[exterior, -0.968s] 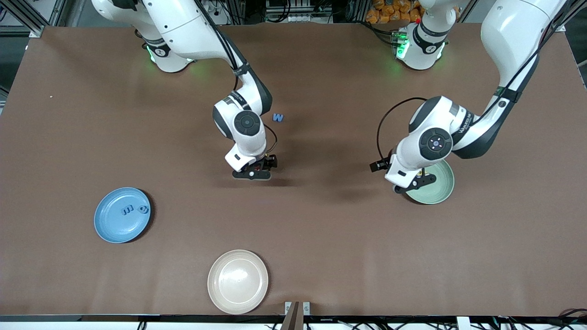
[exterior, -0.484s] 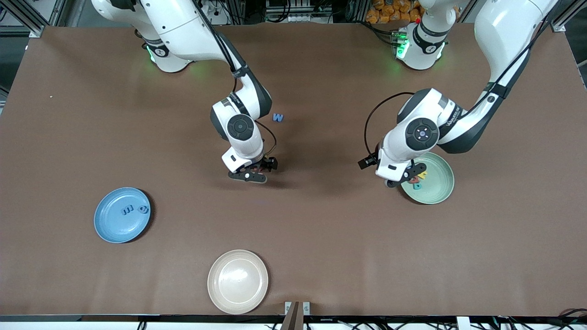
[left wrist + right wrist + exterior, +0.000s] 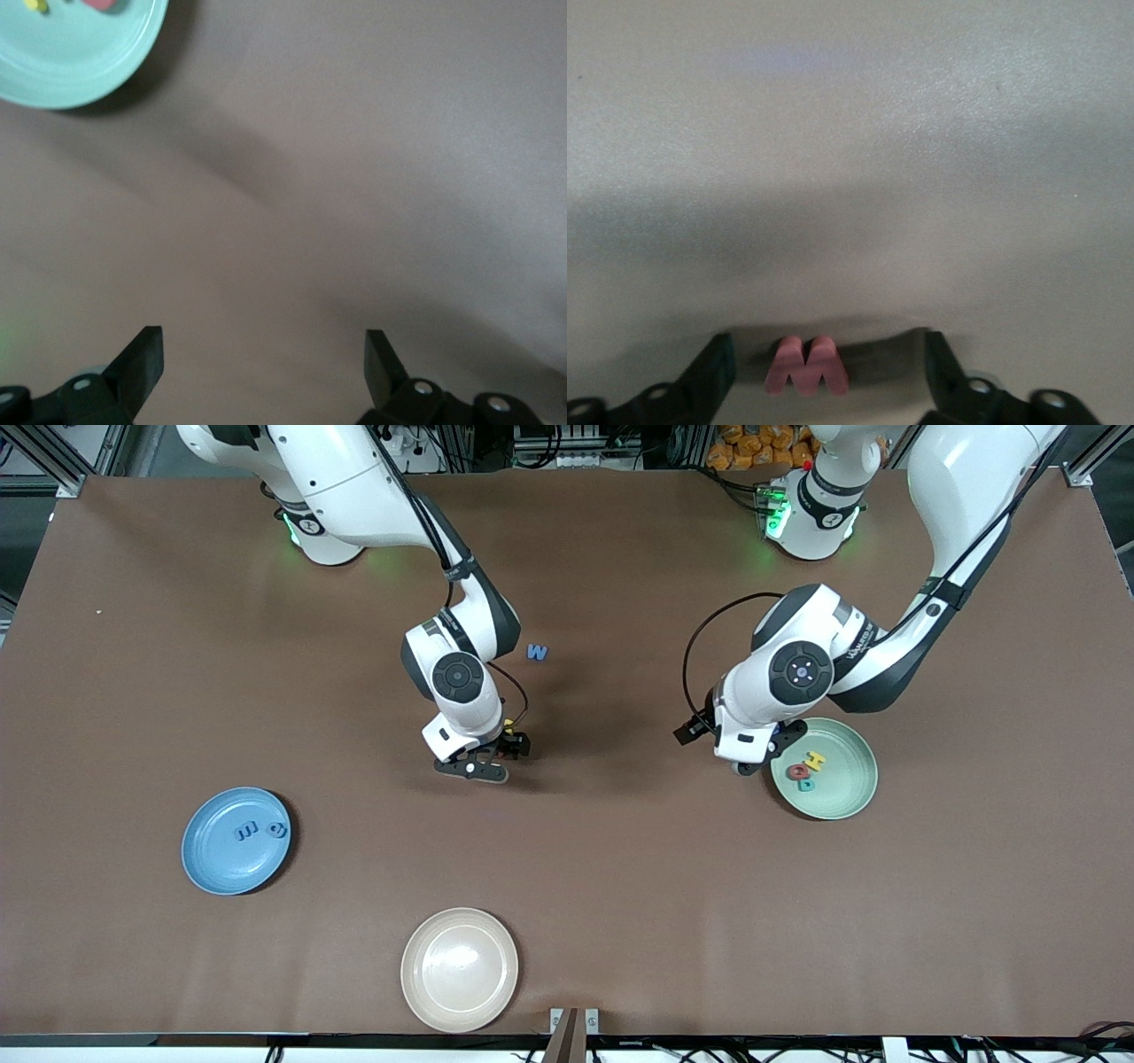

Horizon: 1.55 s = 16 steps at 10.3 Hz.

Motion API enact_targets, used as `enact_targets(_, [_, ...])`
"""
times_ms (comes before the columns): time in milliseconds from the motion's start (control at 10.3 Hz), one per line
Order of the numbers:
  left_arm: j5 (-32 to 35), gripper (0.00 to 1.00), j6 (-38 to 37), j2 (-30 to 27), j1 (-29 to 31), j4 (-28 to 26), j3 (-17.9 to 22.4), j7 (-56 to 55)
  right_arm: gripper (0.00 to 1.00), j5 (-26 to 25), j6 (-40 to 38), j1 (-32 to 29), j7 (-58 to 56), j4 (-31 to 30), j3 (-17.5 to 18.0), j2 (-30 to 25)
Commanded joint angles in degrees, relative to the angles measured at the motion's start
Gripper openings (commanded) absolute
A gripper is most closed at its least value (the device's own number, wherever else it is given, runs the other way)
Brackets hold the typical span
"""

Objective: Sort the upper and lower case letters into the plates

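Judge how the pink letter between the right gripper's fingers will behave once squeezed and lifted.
The pink letter looks chunky and solid, so it probably stays stiff. Being tiny, it is likely light. It lies flat on the table between the right gripper's open fingers, so it may slide or twist unless centred.

Even overhead light is falling on the desk (image 3: pixel 620 921), with soft arm shadows lying mid-desk and green glows showing at both bases. Both wrist views are looking soft and washed out.
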Motion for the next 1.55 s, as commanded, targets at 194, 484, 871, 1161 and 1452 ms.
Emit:
enact_targets(194, [-1.68, 1.0, -0.79, -0.5, -2.11, -0.09, -0.39, -12.44, 0.0, 4.05, 0.99, 0.45, 1.28, -0.81, 0.45, -0.03])
enact_targets(484, [-1.77, 1.0, -0.79, -0.59, -2.82, -0.09, -0.39, -18.78, 0.0, 4.05, 1.69, 1.06, 0.49, -2.05, 0.45, -0.47])
enact_targets(871, [-1.59, 1.0, -0.88, -0.15, -6.06, -0.18, -0.22, -29.84, 0.0, 3.88, 1.08, -0.25, -1.09, -1.7, 0.02, -3.71])
enact_targets(1161, [-1.42, 1.0, -0.79, 0.38, -7.73, -0.18, -0.22, -31.37, 0.0, 3.7, -0.84, -6.48, -10.65, -1.08, 0.01, -6.35])
enact_targets(1452, [-1.24, 1.0, 2.35, 0.73, -12.73, -0.18, -0.13, -35.66, 0.0, 3.52, -1.82, -13.24, -18.91, 0.06, -0.08, -6.79])
